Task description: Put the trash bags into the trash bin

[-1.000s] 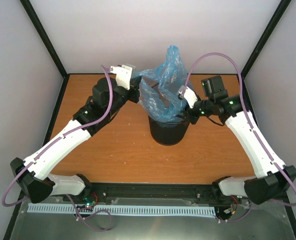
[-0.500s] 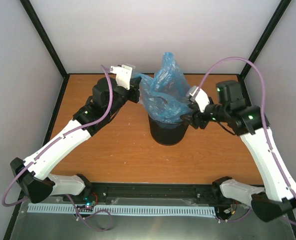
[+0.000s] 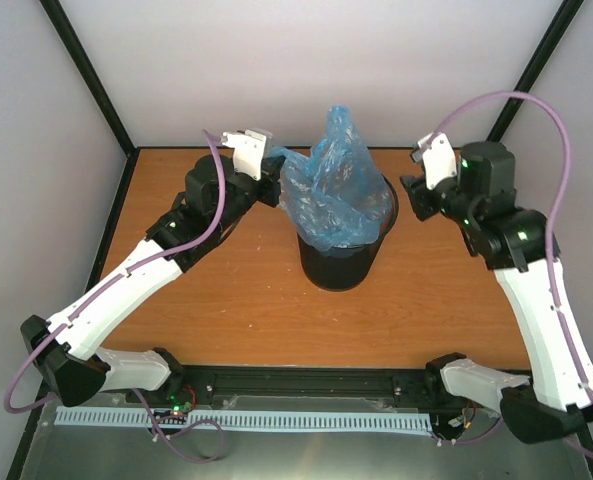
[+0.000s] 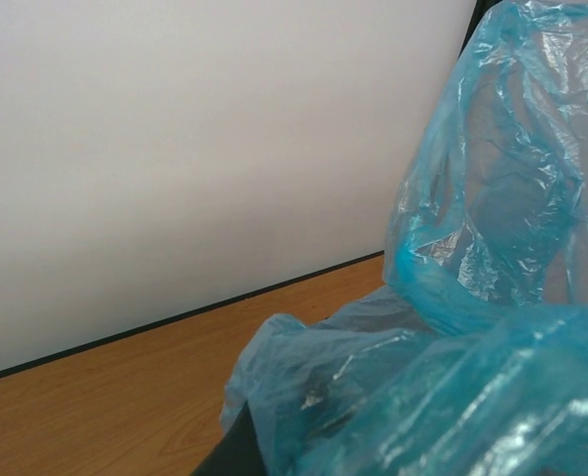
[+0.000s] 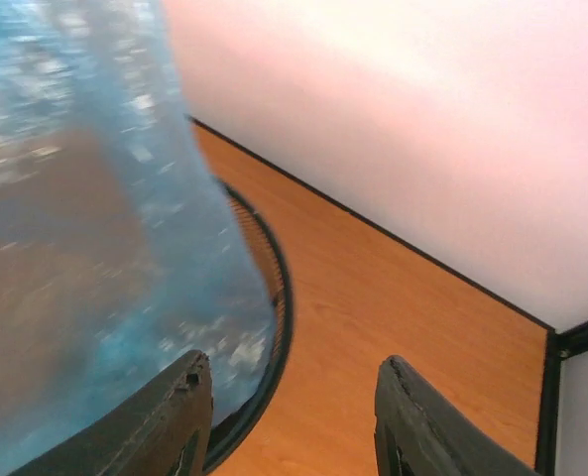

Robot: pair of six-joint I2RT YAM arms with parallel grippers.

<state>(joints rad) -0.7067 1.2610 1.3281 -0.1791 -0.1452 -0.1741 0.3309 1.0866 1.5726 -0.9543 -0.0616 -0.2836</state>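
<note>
The black mesh trash bin (image 3: 338,262) stands upright at the table's middle. The light-blue trash bag (image 3: 334,185) sits in its mouth, crumpled and standing up above the rim. My left gripper (image 3: 272,183) is at the bin's left rim, shut on the bag's left edge. In the left wrist view the bag (image 4: 472,327) fills the right side and covers the jaws. My right gripper (image 3: 417,196) hangs to the right of the bin, open, apart from the bag. Its wrist view shows bare table between the fingers (image 5: 179,416), with the bin's rim (image 5: 279,317) and the bag (image 5: 95,248) on the left.
The wooden table (image 3: 246,300) is closed in by white walls at the back and both sides, with black posts (image 3: 94,80) in the corners. A purple cable (image 3: 516,100) loops high above the right arm.
My right gripper has let go of the bag's right side, opened, and pulled back to the right, away from the bin. The bag's top has shifted slightly. The left arm has stayed put.
</note>
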